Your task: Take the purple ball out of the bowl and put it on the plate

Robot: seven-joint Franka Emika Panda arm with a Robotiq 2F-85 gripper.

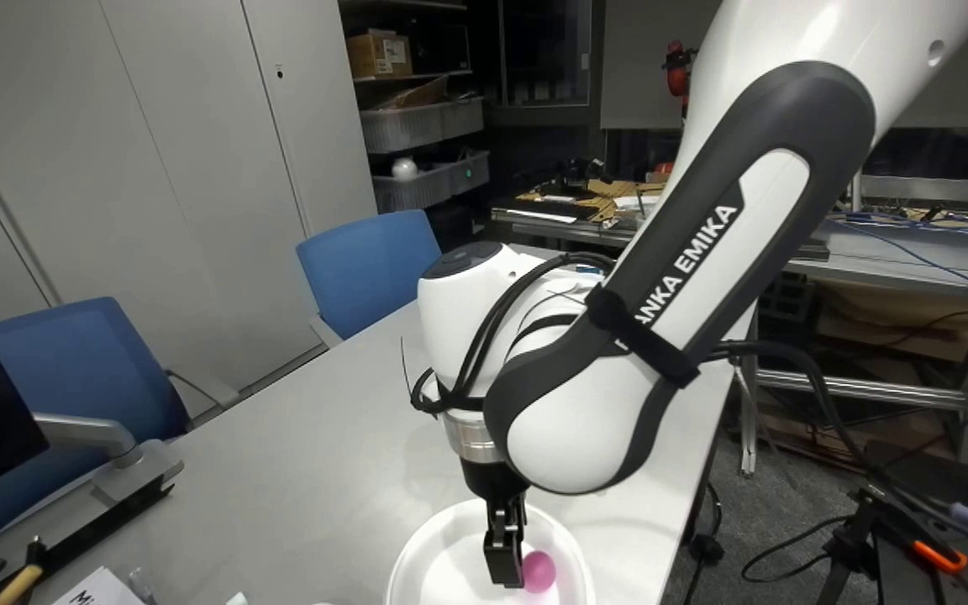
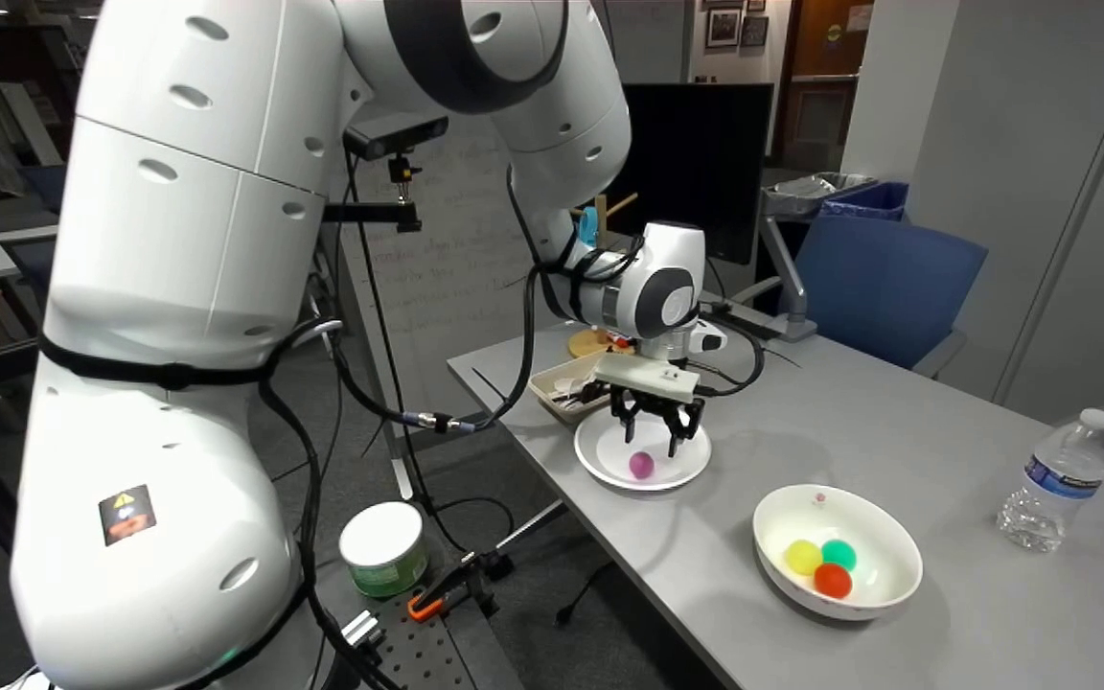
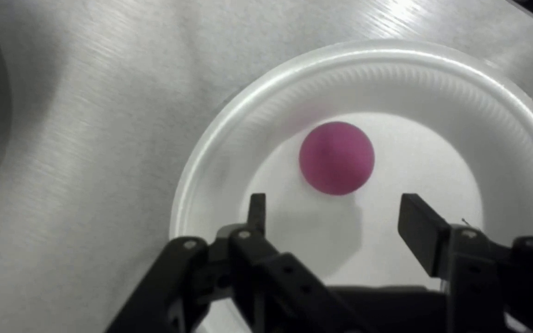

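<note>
Wrist view: the purple ball (image 3: 337, 158) sits on the plate (image 3: 387, 52), on its flat floor and toward one side, near where the sloping rim begins; whether it touches that slope I can't say. My gripper (image 3: 333, 203) stands over the plate with its fingers (image 3: 257, 212) spread wide, and nothing is between them. In an exterior view the gripper (image 2: 651, 443) hangs above the plate, with the ball lower down and apart from both fingertips.

Farther out, well apart from the plate on the same table (image 2: 782, 431), stands the bowl (image 2: 883, 551), holding a red ball (image 2: 833, 580), a yellow ball (image 2: 803, 557) and a green ball (image 2: 839, 553), and no purple one. Past the bowl stands a water bottle (image 2: 1055, 484), which has no part in this.

As I judge it, both halves of the job are done: the ball is out of the bowl and on the plate. What is left for me is probably only to lift away without nudging it, since a round thing on a flat floor could roll. Whether it lies quite at rest, one moment doesn't tell me.
</note>
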